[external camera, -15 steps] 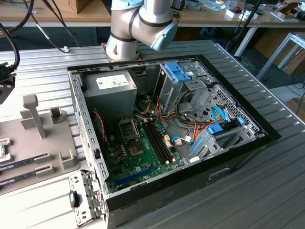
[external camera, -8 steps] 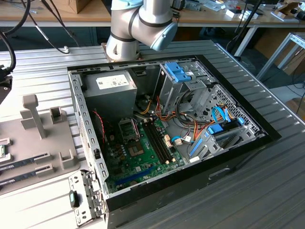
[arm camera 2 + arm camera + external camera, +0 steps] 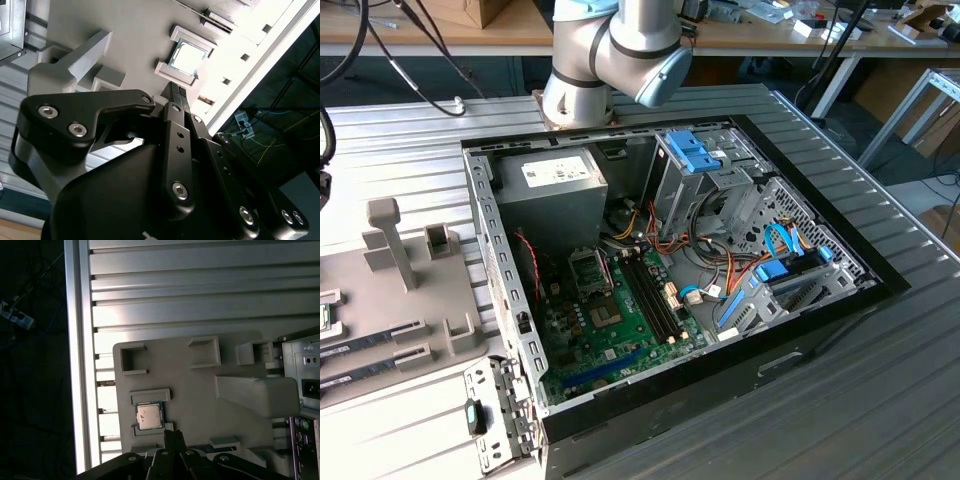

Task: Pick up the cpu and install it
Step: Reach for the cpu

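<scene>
One grey fixture plate [image 3: 380, 290] lies on the ribbed metal counter [image 3: 420, 130] at the exterior view's left. It carries an upright post [image 3: 388, 235] and several raised ledges.

First wrist view: the cpu [image 3: 149, 416] lies flat on this plate, silver top up with a thin green edge showing. It is seated between low grey ledges. Second wrist view: the same cpu [image 3: 189, 56] is in its framed seat, brightly lit.

The gripper [image 3: 172, 434] points at the plate, and its tip appears just beside the cpu in both wrist views. The tip is well above the plate. In the second wrist view the gripper [image 3: 176, 90] has its two narrow fingers pressed together, with nothing between them. The cpu is not grasped.

Middle of the exterior view: an open computer case [image 3: 485, 230] lies on its side on the counter.
- A grey power supply [image 3: 550, 190] sits toward the far end.
- A green motherboard [image 3: 610, 335] lies below it.
- A black socket frame [image 3: 590, 270] sits on the board, with dark memory slots [image 3: 655, 295] just to its right.

The arm [image 3: 610, 50] rises at the far edge of the case, its pale joint above the power supply.

Toward the exterior view's right, a blue drive latch [image 3: 690, 150] tops the metal drive cage. Orange and blue cables [image 3: 760, 265] loop near the drive cage.
</scene>
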